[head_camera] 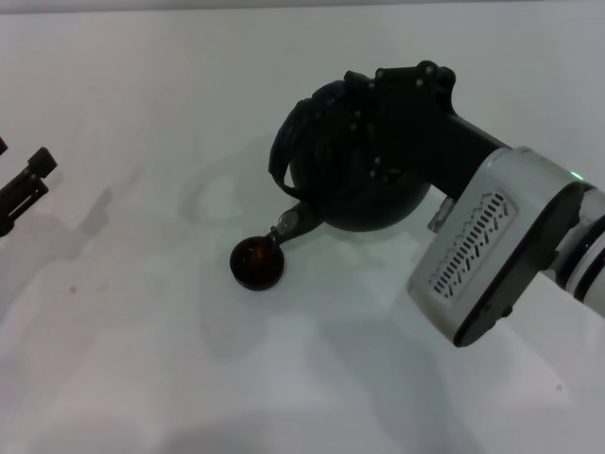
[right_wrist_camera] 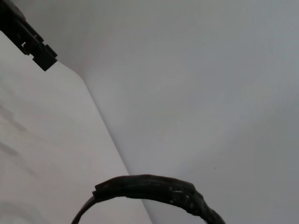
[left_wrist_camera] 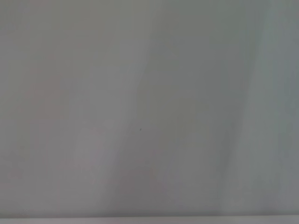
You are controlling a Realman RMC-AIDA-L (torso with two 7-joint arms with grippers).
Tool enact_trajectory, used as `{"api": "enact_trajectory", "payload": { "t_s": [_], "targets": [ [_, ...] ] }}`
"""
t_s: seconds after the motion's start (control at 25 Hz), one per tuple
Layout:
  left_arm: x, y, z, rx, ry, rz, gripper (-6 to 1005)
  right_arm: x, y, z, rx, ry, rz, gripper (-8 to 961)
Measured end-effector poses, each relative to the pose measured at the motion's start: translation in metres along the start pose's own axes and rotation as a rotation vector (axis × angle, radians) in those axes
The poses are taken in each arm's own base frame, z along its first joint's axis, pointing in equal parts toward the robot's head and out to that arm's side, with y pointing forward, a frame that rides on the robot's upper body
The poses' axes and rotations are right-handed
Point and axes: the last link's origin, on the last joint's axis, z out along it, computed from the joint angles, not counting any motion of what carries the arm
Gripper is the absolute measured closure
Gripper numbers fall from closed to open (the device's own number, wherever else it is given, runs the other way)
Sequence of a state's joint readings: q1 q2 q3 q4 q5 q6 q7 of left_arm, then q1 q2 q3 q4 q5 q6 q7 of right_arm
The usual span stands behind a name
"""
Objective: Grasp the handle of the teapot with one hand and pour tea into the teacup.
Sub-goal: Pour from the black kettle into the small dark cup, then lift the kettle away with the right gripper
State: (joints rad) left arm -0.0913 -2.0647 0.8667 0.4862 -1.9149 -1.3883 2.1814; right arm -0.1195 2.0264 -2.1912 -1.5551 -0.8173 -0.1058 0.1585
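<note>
Left gripper point(head_camera: 24, 189) sits parked at the table's left edge; its fingers are open. I count one teacup point(head_camera: 257, 263), one teapot point(head_camera: 354, 161) and one handle point(right_wrist_camera: 149, 187). My right gripper point(head_camera: 392, 104) covers the teapot's top, so its hold is hidden. Tilted, the spout hangs just over the cup's rim on the white table point(head_camera: 142, 359).

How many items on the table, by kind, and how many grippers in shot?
Teapots: 1, teapot, tilted with its spout over the cup, its handle under the right gripper.
Teacups: 1, teacup, dark liquid inside.
Grippers: 2, the right one at the teapot; left gripper off at the left edge of the table.
Total: 4
</note>
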Motion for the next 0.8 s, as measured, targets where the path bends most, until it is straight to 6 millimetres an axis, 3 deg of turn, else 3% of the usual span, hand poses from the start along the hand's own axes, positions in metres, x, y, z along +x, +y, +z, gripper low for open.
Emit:
{"api": "enact_trajectory", "payload": {
  "t_s": [0.48,0.8],
  "targets": [
    [0.000,-0.002,0.003,0.006,-0.008,0.003,224,0.006,-0.002,0.002,0.002,0.015,0.009,851],
    [-0.001,-0.004,0.004,0.014,-0.016,0.002,225,0.018,-0.014,0.003,0.030,-0.001,0.170,851]
  ]
}}
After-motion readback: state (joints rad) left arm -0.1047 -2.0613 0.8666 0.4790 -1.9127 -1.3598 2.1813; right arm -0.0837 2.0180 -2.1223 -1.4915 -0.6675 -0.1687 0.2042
